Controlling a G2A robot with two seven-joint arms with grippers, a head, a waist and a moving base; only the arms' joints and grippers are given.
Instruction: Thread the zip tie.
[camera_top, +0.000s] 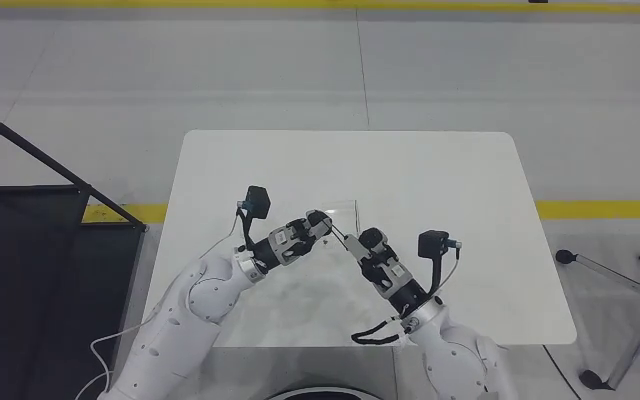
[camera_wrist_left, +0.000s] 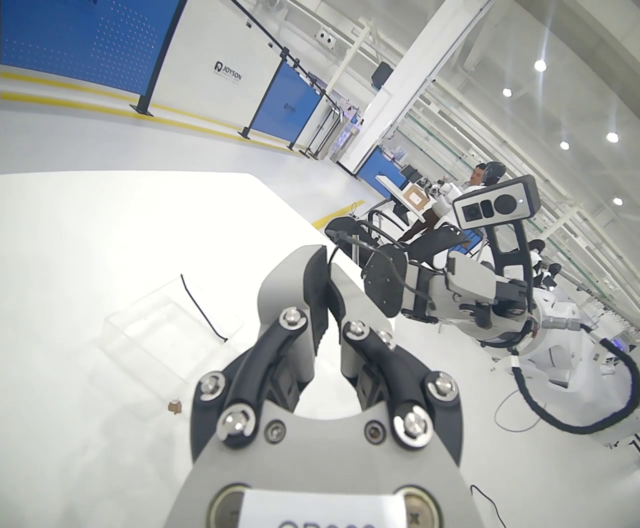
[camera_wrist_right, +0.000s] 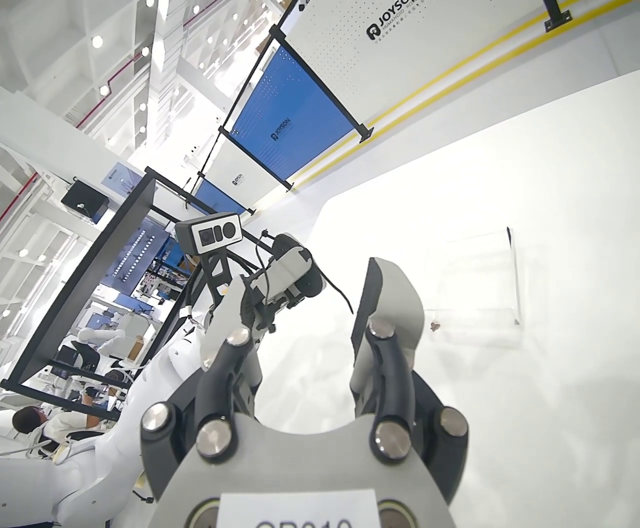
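Closest to the robot's body, both arms are bent at the elbow. The left arm (camera_top: 205, 295) and the right arm (camera_top: 445, 325) angle their forearms inward, so the wrists nearly meet above the near middle of the white table (camera_top: 450, 180). The two grippers face each other almost tip to tip, raised off the tabletop.

The left gripper (camera_wrist_left: 326, 260) has its dark pads pressed together on the zip tie (camera_wrist_right: 339, 296), a thin black strand. Its free end curves out toward the other hand. The right gripper (camera_wrist_right: 308, 272) is spread wide with nothing in it. The tie's loose end reaches in near one of its pads, but from here I can't say whether they touch.

Just beyond the hands a clear box (camera_wrist_left: 145, 330) sits on the table, with a second black tie (camera_wrist_left: 201, 311) lying in it. A small brown bit (camera_wrist_left: 175, 407) lies on the tabletop beside the box.
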